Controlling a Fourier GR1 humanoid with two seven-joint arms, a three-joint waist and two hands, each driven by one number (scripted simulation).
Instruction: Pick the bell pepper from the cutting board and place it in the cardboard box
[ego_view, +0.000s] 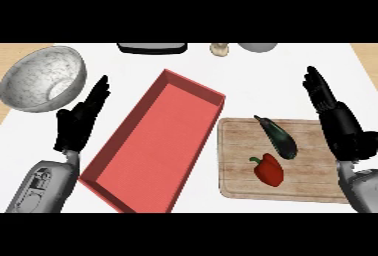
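Red bell pepper (269, 170) is seen lying on the cutting board (244, 187), just beside an eggplant (278, 136). The red box (148, 145) sits left of the board. Left hand (80, 122) and right hand (336, 117) are held with fingers straight, holding nothing. A grey bowl (40, 77) is noted at far left.

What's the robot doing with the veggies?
Nothing is being held yet. The red bell pepper lies on the wooden cutting board, next to a dark eggplant. The robot's right hand is open beside the board, and its left hand is open near the grey bowl. The red box in the middle has nothing in it, so the pepper hasn't been moved.
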